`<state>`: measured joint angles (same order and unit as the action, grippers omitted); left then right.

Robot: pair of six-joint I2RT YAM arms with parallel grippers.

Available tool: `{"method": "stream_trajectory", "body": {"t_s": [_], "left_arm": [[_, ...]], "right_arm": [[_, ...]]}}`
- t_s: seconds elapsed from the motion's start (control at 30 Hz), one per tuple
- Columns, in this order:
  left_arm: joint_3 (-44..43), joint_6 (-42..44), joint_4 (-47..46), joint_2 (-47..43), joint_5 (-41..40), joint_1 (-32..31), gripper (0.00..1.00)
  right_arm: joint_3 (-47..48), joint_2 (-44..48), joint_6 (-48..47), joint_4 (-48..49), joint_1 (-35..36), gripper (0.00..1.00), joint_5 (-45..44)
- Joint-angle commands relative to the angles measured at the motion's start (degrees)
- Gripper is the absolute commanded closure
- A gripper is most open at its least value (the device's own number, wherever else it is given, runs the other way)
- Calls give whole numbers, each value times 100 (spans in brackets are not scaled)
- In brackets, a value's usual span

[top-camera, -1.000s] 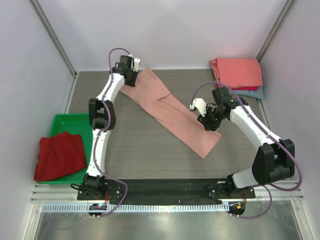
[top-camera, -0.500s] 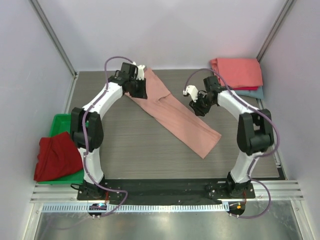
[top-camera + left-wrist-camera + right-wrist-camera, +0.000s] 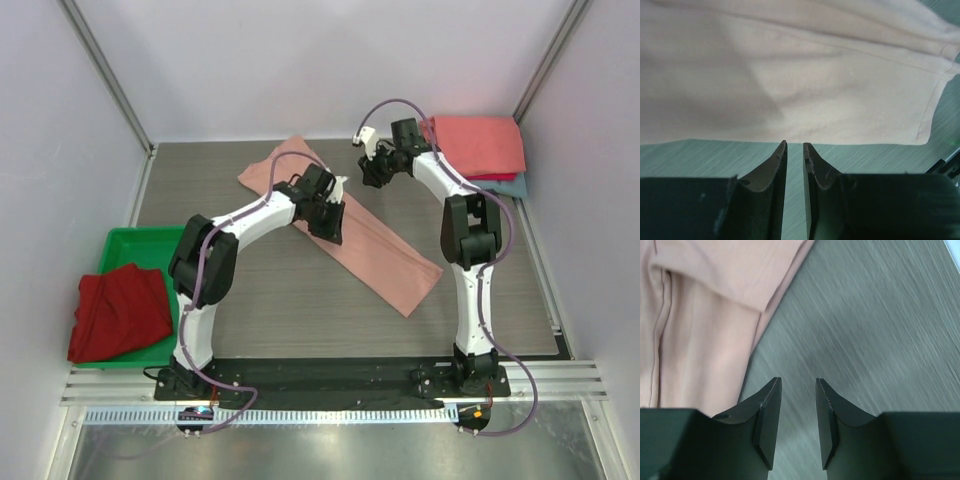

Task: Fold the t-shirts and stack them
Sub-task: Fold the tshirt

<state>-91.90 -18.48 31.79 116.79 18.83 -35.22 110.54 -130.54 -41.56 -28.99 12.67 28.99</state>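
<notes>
From above, the pink t-shirt [image 3: 385, 250] lay on the table [image 3: 260, 300] as a long narrow strip, running diagonally from the far left toward the near right. The left gripper [image 3: 328, 228] hovered at the strip's near long edge, about midway along it. The right gripper [image 3: 373, 176] hung over bare table just beyond the far edge. A coral-red t-shirt [image 3: 475, 143] sat folded on a blue-grey t-shirt [image 3: 510, 186] in the far right corner, and a dark red t-shirt [image 3: 118, 312] waited in the green tray [image 3: 140, 238]. The left wrist view added what the overhead could not: the jaws stood a narrow slit apart with nothing between them, their tips over the table just short of the shirt's edge, and a stitched hem corner showed at the right. The right wrist view showed wider-parted, empty jaws above wood grain, with the layered cloth off to their left. The step in hand looked like the crosswise fold. To do it well, each gripper should probably pinch every layer at one end's corners, lift low, and lay that end squarely on the other so the edges match.
</notes>
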Motion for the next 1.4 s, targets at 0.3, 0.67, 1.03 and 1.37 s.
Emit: {"method": "stream_trajectory", "body": {"t_s": [0.3,0.67,1.03,1.37], "left_arm": [[1278,-376,-191,-1017,-406,-29,80],[1483,283,178,-1668,-819,-29,80],[1201,635,354,-2038,-1189,24,80],[1034,494,293,-1941,-1023,147,80]], "right_arm": [[1030,-982,614,236,421,60,1073],[961,-711,510,623,588,60,503],[1198,-972,430,421,851,58,546],[1751,-1798,465,368,879,58,-191]]}}
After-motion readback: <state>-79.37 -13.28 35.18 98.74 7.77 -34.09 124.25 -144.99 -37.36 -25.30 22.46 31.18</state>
